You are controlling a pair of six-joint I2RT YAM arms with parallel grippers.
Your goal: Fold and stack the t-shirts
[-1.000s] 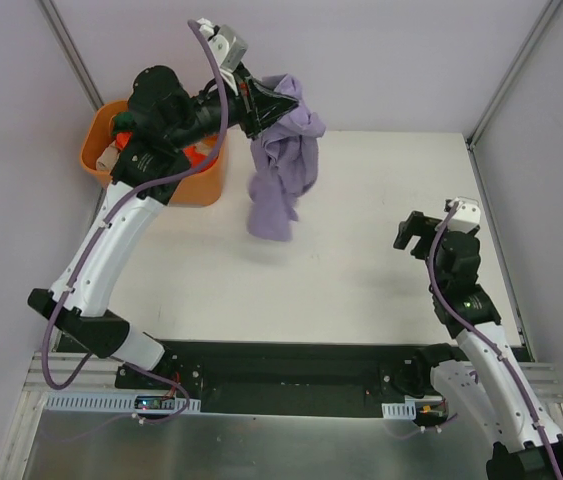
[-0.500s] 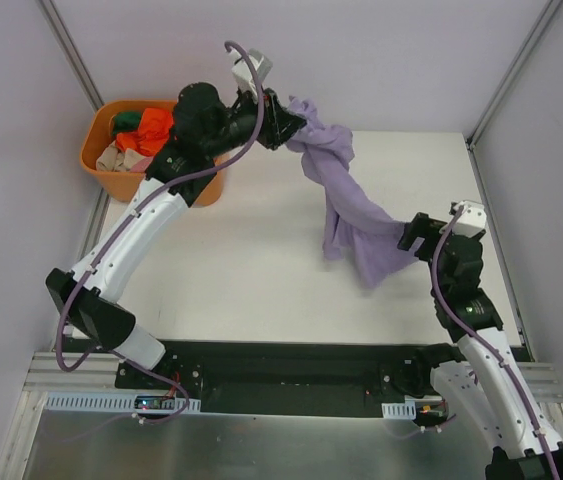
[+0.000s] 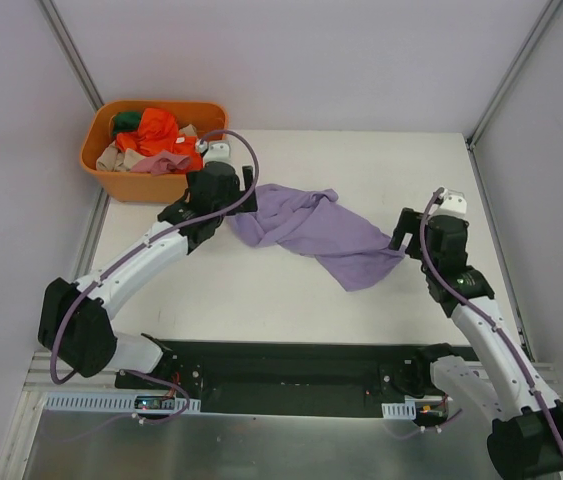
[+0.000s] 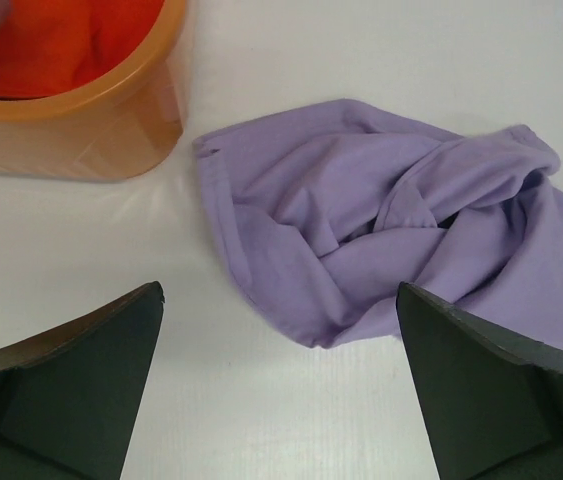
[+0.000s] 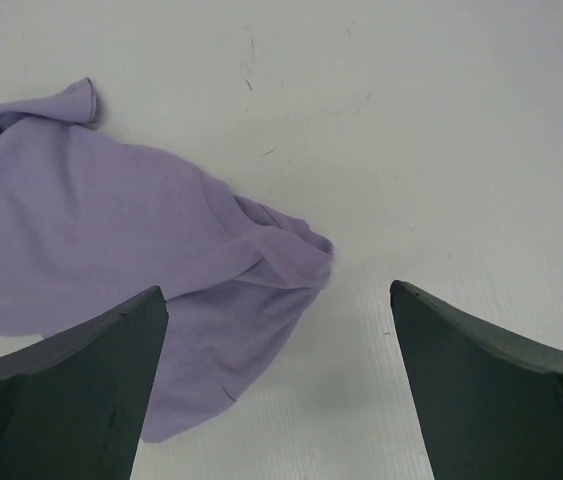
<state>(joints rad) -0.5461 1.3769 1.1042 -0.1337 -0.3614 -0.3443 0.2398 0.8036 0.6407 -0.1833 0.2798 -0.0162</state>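
Note:
A purple t-shirt (image 3: pixel 311 230) lies crumpled and stretched across the middle of the white table, held by nothing. My left gripper (image 3: pixel 244 192) hovers at the shirt's left end, open; in the left wrist view the shirt (image 4: pixel 391 220) lies just beyond the empty gap of that gripper (image 4: pixel 279 290). My right gripper (image 3: pixel 408 232) is open at the shirt's right end. In the right wrist view the cloth (image 5: pixel 111 220) reaches in from the left between the spread fingers of the right gripper (image 5: pixel 277 288). More t-shirts (image 3: pixel 151 135), orange, green, beige and pink, are heaped in the basket.
The orange basket (image 3: pixel 146 185) stands at the table's far left corner, and its wall (image 4: pixel 91 130) shows close to the left gripper. Metal frame posts (image 3: pixel 71 60) rise at the table's back corners. The table's right edge (image 3: pixel 483 200) runs behind the right arm.
The left arm swung the purple shirt from beside the basket out over the table, came down and opened, letting the shirt drop flat. The right gripper stayed open, nearly still.

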